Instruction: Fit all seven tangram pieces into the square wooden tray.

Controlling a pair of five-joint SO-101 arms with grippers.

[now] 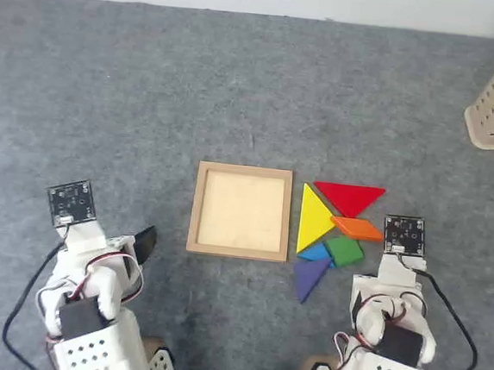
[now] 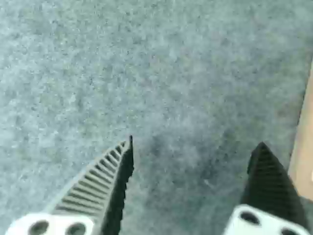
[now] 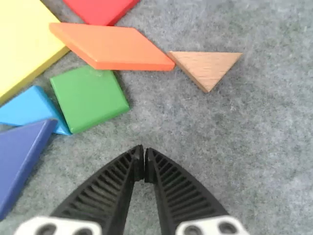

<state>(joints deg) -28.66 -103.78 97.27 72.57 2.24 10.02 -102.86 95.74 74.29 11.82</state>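
Showing the outset: seven tangram pieces (image 1: 345, 226) lie clustered just beside the empty wooden tray (image 1: 240, 210), none fitted. The right gripper (image 3: 145, 149), jaws pressed together, hangs near them, handy for a first pick; the left gripper (image 2: 195, 142), jaws spread, hovers beside the tray

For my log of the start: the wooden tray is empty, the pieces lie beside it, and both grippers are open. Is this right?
Only the left gripper is open; the right gripper is shut, as the right wrist view shows. The wooden tray is empty and the pieces lie beside it.
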